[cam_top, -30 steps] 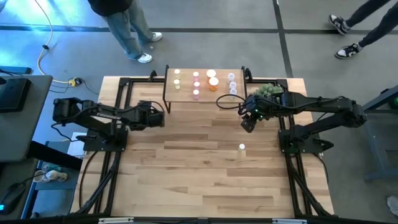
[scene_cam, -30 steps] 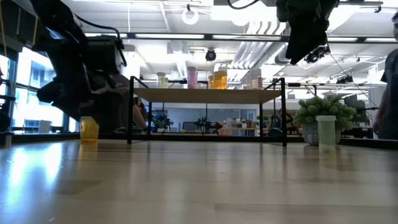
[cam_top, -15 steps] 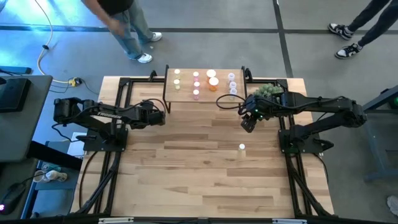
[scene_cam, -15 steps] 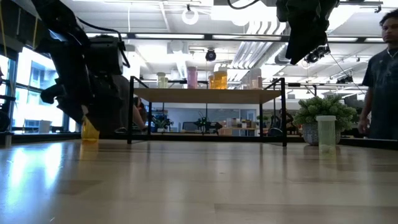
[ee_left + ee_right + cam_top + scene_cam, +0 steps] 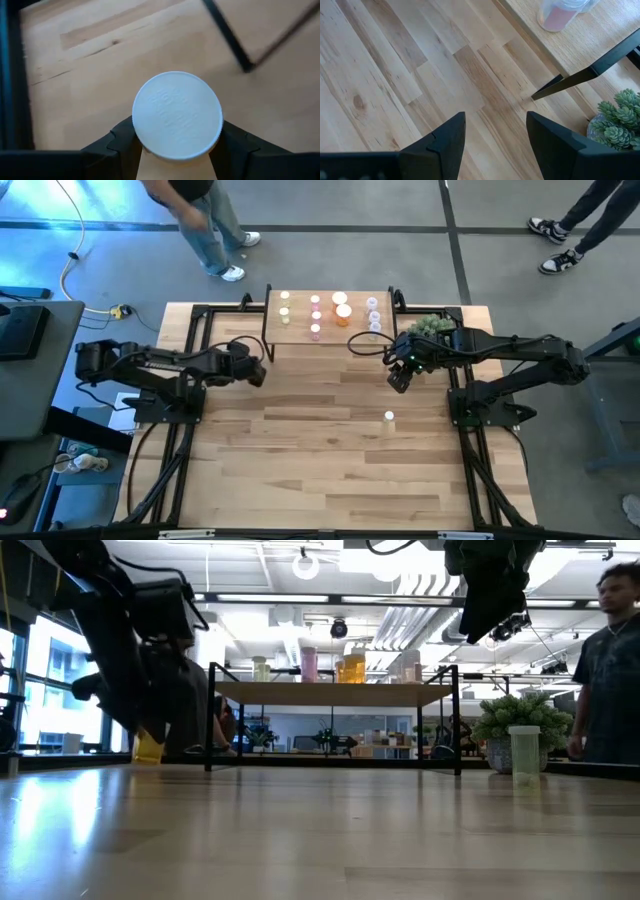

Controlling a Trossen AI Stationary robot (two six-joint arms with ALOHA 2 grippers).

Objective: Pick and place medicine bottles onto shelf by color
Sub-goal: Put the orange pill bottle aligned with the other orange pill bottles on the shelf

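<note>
1. The left arm reached in from the left side of the table (image 5: 330,480), stretched roughly level toward the shelf (image 5: 300,330).
2. The left gripper (image 5: 252,370) sat just off the shelf's near left corner, low over the table.
3. Its two dark fingers (image 5: 122,142) pressed against both sides of a white-capped yellow bottle (image 5: 177,115), wrist pointing downward.
4. The right arm came in from the right side of the table, bent at the elbow.
5. The right gripper (image 5: 398,378) hung above the table near the shelf's right end, fingers (image 5: 447,137) spread apart with nothing between them.
</note>
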